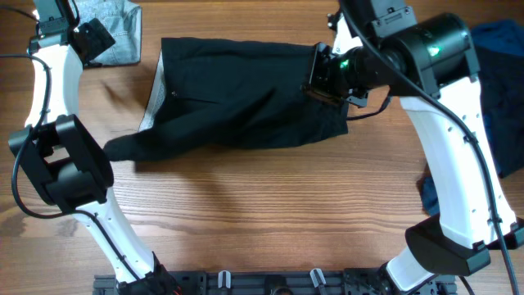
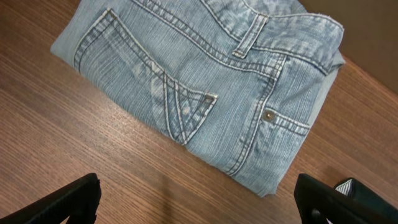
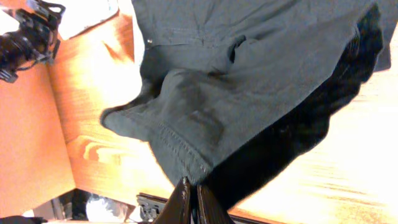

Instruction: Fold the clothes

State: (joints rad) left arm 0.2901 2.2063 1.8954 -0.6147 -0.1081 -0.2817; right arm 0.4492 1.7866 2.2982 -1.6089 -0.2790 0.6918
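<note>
The shorts (image 1: 246,102) lay spread across the upper middle of the tabletop (image 1: 270,213). The right pincer (image 1: 318,82) sat at their right edge, fingers together, apparently pinching the dark fabric. The left pincer (image 2: 199,202), spread wide, hovered over folded jeans (image 2: 205,81) at upper left.

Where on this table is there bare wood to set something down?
Widest free patch: the front strip of table, between left arm and right arm, with the shorts beyond it. A thin bare strip runs past the shorts. Crowded: denim far-left, blue garments right.
</note>
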